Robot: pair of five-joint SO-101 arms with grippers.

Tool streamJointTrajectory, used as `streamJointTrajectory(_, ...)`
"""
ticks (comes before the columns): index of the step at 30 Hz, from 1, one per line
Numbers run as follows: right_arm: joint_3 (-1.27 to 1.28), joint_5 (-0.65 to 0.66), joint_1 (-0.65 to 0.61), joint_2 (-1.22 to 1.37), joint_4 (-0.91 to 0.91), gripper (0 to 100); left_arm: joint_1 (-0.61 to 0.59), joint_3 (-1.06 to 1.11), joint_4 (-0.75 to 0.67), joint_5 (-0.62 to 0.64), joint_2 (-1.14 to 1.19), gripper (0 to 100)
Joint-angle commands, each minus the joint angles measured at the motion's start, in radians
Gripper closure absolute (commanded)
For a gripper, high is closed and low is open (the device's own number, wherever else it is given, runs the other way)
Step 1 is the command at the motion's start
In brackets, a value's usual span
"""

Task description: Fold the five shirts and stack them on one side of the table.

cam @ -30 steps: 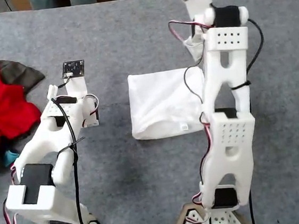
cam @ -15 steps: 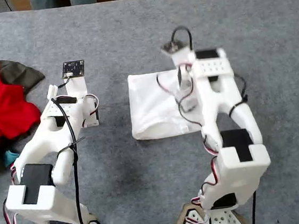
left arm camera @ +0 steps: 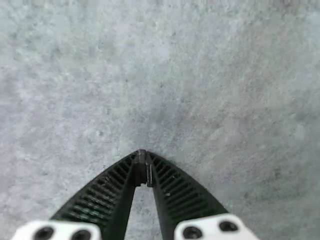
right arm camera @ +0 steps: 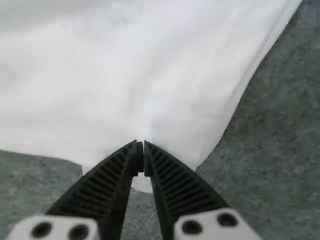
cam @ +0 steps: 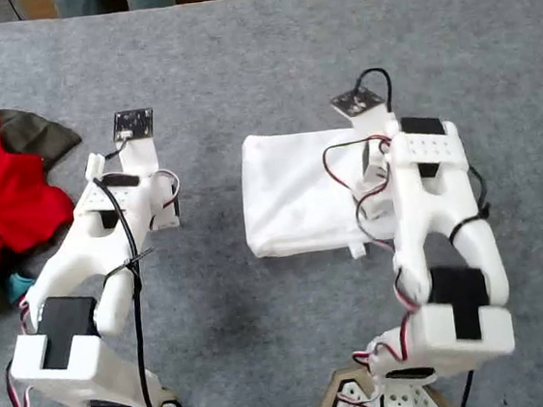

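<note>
Folded white shirt (cam: 295, 196) lies mid-bench (cam: 237, 61), right pincer (right arm camera: 140, 145) clenched over its edge (not pinching cloth); next it needs dragging aside for stacking, while the left pincer (left arm camera: 142, 155) hangs clenched, empty.

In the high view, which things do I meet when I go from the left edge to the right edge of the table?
red shirt → left arm → white folded shirt → right arm
</note>
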Motion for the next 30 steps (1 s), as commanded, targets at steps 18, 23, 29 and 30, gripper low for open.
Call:
streamJointTrajectory(18,0.199,-0.143,0.066,-0.243,-0.160,98.4,0.369,-0.816,0.167,0.074,0.417,97)
streamJointTrajectory(23,0.343,-0.146,0.069,-0.223,-0.310,98.4,0.312,-0.974,0.201,0.083,0.632,97)
streamJointTrajectory(29,0.394,-0.103,0.063,-0.150,-0.402,98.4,0.251,-1.162,0.427,0.083,0.738,97)
streamJointTrajectory(30,0.390,-0.098,0.064,-0.131,-0.411,98.4,0.249,-1.187,0.448,0.083,0.741,97)
